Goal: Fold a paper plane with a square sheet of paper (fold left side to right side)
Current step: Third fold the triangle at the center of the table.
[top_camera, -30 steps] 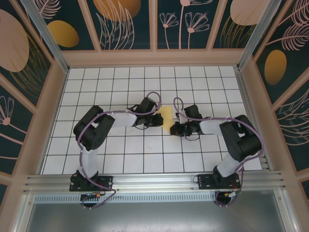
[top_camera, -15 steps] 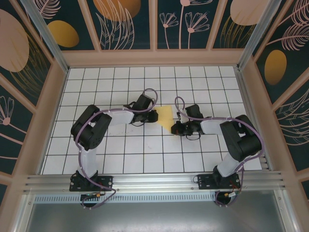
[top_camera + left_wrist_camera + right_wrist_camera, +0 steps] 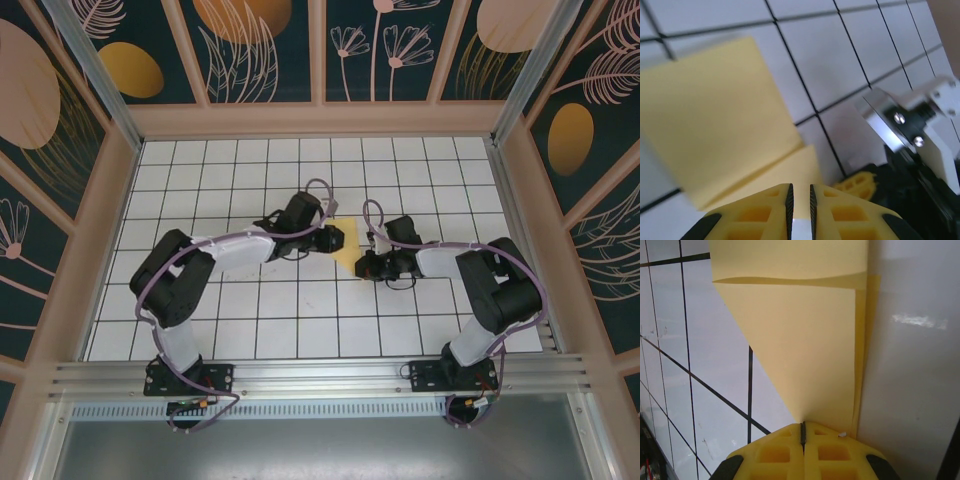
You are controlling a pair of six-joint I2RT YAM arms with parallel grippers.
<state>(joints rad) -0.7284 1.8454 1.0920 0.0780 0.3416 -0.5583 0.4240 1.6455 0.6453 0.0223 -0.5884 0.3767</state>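
1. Now, R gripper: jaws pressed together, pinching the pointed near tip of the square sheet of paper.
2. L gripper: yellow fingers stand a thin slit apart. A flap of the sheet lies on the table, well below the tips; no paper sits in the slit.
3. Sheet is folded. R wrist view shows one layer over another, w/ a crease across the far part and the lower layer peeking out along one side.
4. L wrist view: sheet lies flat on the tiles, w/ a smaller flap nearest the fingers. R gripper's white-and-black body is just right of it.
5. Top view: sheet is about mid-table on the white grid table, btwn the two grippers. L gripper is at its left edge, R gripper at its near-right end.
6. Both arms reach inward from bases at the near edge.
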